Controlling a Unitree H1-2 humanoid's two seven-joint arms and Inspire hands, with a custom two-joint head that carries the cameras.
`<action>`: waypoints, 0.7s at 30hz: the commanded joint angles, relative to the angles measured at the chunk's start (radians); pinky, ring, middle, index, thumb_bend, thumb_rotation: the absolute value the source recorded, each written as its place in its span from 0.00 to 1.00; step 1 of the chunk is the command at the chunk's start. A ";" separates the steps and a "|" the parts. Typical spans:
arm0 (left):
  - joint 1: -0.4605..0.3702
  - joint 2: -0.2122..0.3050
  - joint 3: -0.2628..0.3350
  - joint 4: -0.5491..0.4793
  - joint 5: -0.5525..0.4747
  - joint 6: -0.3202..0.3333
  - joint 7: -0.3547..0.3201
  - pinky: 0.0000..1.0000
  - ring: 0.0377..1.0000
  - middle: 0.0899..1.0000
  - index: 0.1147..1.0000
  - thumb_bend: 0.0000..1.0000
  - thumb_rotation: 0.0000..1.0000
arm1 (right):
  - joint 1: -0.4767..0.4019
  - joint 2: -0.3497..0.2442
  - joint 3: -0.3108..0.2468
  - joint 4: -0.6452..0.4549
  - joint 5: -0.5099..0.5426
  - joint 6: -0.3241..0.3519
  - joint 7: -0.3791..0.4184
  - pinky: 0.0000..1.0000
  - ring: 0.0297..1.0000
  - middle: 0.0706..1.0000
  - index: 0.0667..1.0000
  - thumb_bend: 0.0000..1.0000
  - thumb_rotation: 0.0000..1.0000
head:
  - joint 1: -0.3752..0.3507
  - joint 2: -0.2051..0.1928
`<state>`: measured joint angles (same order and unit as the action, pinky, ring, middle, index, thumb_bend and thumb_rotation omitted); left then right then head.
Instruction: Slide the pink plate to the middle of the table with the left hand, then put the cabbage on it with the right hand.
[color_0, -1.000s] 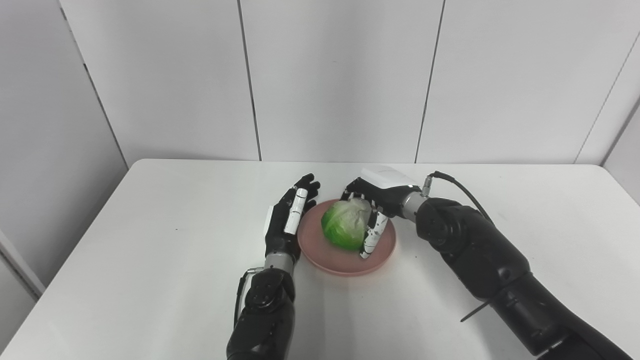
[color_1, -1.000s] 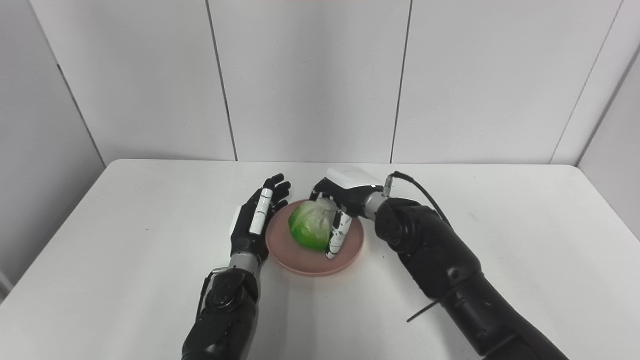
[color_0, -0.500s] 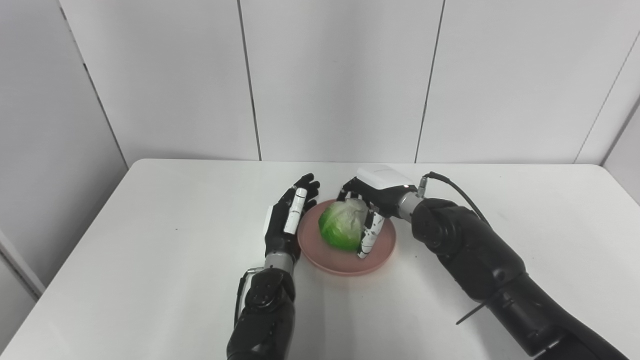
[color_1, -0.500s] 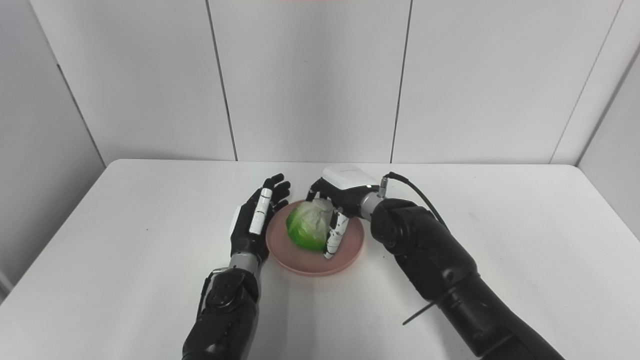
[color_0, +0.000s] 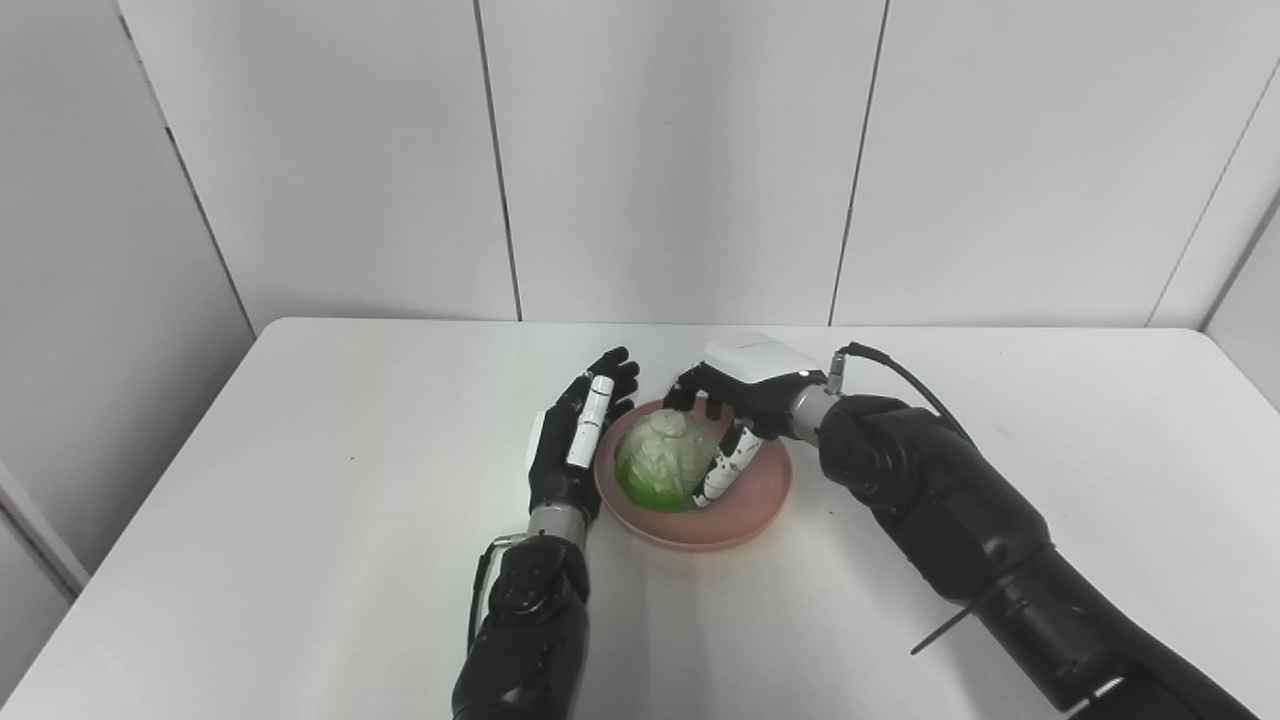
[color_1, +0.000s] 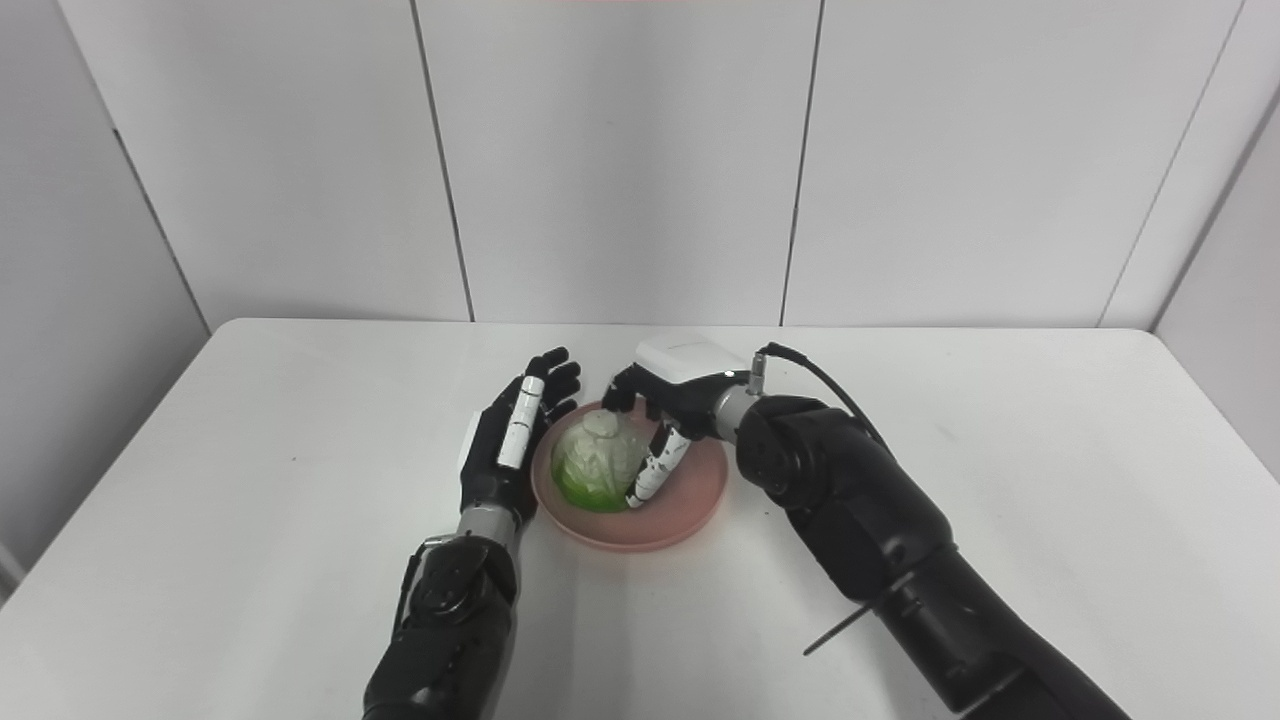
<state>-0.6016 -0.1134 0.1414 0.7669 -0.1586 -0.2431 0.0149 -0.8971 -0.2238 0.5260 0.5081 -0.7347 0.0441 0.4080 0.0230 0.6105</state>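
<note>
plate: pink plate (color_0: 745, 500) sat near the mid of the desk (color_0: 300, 520), flat, so the slide step looked done (my judgement).
cabbage: cabbage (color_0: 660, 465) lay inside the plate, on its left half, close to the left rim; pale stem end faced up, green side lower front.
right robot hand: right robot hand (color_0: 735, 415) was arched over the top and right side of the cabbage, fingers apart and loosened, white-marked fingers (color_0: 725, 470) leaning on the cabbage's right flank. Looked like it was letting go rather than gripping; can't tell for sure if any light hold was left.
left robot hand: left robot hand (color_0: 575, 440) stood on edge w/ flat palm against the plate's left rim, fingers straight and together-ish, holding nothing (prob. there to brace the plate so it didn't skid while the cabbage was set down).
contents: plate held only the cabbage; right half of the plate bare.
progress: placement approx. done; what's left is pulling the right robot hand clear w/o rolling the cabbage off the rim.
</note>
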 joint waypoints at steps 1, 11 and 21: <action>0.018 0.006 0.003 0.034 -0.012 0.042 0.001 0.86 0.83 0.77 0.72 0.77 0.75 | -0.072 -0.007 -0.008 -0.040 -0.008 0.004 -0.003 0.58 0.73 0.78 0.67 1.00 0.25 | 0.000 0.001; 0.015 0.009 0.003 0.042 -0.011 0.045 -0.001 0.84 0.82 0.75 0.71 0.77 0.75 | -0.068 -0.014 -0.024 -0.056 0.005 -0.003 0.003 0.63 0.75 0.78 0.68 1.00 0.25 | -0.004 0.001; 0.011 0.028 -0.011 0.039 0.003 0.041 -0.005 0.84 0.83 0.76 0.71 0.79 0.77 | -0.044 -0.050 -0.072 -0.096 0.072 -0.046 -0.005 0.56 0.68 0.72 0.72 1.00 0.48 | -0.002 -0.002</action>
<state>-0.6060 -0.0972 0.1308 0.7762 -0.1548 -0.2430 0.0106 -0.8958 -0.2546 0.4754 0.4400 -0.6819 0.0330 0.4222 0.0199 0.6090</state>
